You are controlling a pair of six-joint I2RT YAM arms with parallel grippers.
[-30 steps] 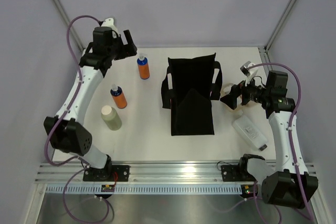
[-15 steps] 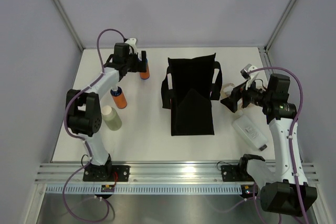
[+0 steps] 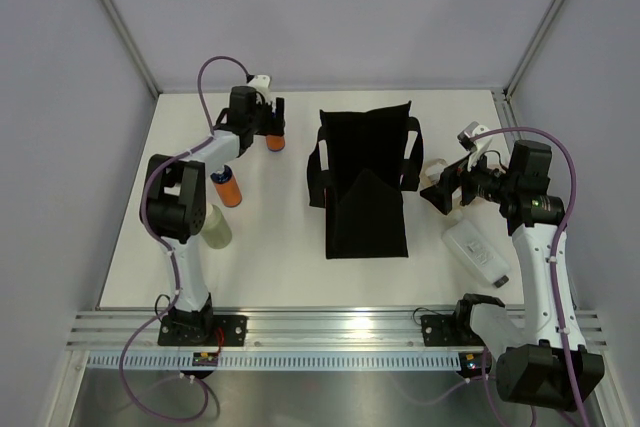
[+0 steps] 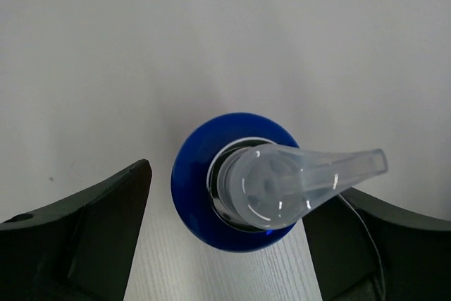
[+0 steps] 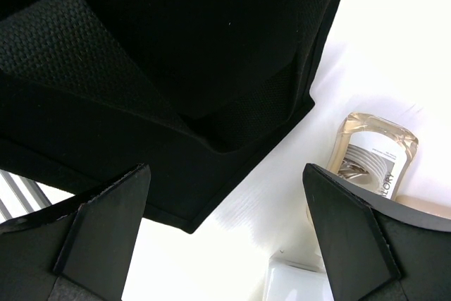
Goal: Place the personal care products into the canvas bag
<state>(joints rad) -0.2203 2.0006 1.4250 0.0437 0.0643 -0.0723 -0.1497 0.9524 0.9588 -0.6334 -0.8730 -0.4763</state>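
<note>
Nearest the arm bases, the flat white bottle lies on its side at the right of the table. The pale cream bottle stands at the left, partly covered by the left arm's elbow. Just beyond it the orange dark-capped bottle stands upright, its far side tucked under the forearm.

The right gripper hovers just beside the bag's right wall, jaws spread wide with nothing between them. In its wrist view the beige pouch lies flat ahead, toward the right finger, which hides the pouch's lower end. A corner of the white bottle is cut off by the bottom edge, and a pale beige sliver at the right edge shows too little to name.

The canvas bag sits mid-table, black throughout, so its inside cannot be made out.

Farthest, left of the bag, the blue-and-orange bottle stands upright with the left gripper straddling it. The wrist view looks down on its blue shoulder and clear pump head — bare table shows between bottle and left finger, while the nozzle overlaps the right finger, so contact there cannot be told. The jaws are apart, not closed on it.

Counted: four bottles, one pouch, one bag with two loop handles — every product seen lies outside the bag.
</note>
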